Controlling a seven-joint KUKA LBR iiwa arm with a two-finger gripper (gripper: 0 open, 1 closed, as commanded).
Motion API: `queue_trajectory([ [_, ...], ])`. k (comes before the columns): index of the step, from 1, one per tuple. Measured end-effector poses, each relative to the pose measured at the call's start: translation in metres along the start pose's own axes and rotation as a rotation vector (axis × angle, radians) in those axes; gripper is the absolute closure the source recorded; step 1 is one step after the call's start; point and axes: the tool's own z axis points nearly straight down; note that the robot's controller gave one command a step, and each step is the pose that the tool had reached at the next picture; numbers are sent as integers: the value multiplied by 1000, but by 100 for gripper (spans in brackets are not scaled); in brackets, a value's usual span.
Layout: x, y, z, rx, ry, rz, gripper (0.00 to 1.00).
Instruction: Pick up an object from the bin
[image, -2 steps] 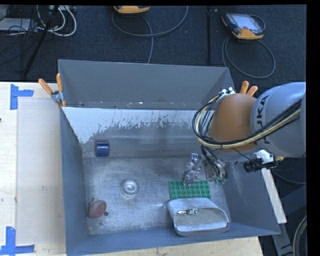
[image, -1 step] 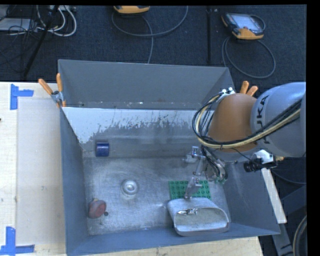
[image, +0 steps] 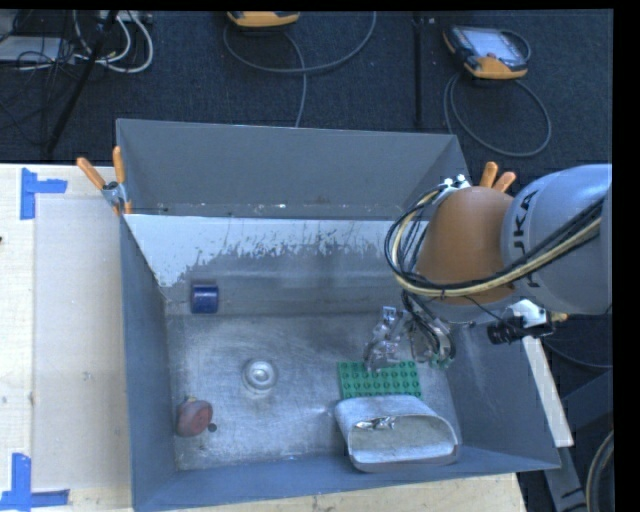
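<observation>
My gripper (image: 385, 345) hangs low at the bin's right side, its metal fingers just above the far edge of a green studded building plate (image: 382, 379). Nothing shows between the fingers, and I cannot make out how far apart they stand. A grey padded pouch (image: 395, 432) with a small metal clasp lies in front of the plate and overlaps its near edge.
A small blue cylinder (image: 204, 297) rests against the back left wall. A clear round lid or cup (image: 259, 375) sits on the floor left of centre. A reddish-brown ball-like thing (image: 194, 417) lies at the front left. The arm's orange cover and looped cables hang above the right wall.
</observation>
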Motion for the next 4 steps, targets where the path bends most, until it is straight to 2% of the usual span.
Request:
queue_trajectory([
  [1, 9, 39, -72, -2, -4, -192, 100],
  [2, 10, 38, -70, -1, 0, -190, 0],
  [3, 12, -5, 31, -3, -13, -147, 0],
  [4, 13, -4, 28, -2, -5, -149, 100],
])
